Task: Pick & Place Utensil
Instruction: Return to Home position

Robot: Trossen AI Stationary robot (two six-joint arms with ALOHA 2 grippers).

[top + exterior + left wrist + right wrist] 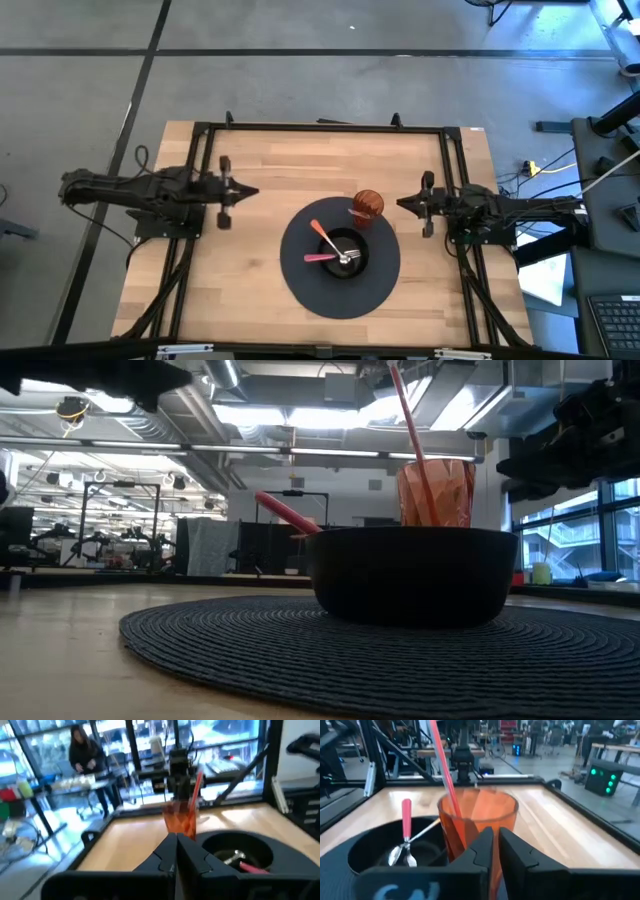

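An orange see-through cup (367, 205) (477, 815) stands upright at the far right edge of a dark round placemat (330, 295). A red straw (442, 755) (408, 415) leans inside it. Beside the cup, a black bowl (325, 266) (415, 575) sits on the mat and holds a pink-handled fork (406, 820) and an orange-handled utensil (322, 233), their metal heads down in the bowl. My left gripper (255, 192) (176, 842) hovers shut, left of the mat. My right gripper (399, 203) (496, 837) hovers shut, just right of the cup.
Black frame rails (320, 127) run along the table's far edge and both sides under the arms. Bare wood (230, 280) lies left of the mat and toward the near edge. A person (85, 755) stands in the room beyond the table.
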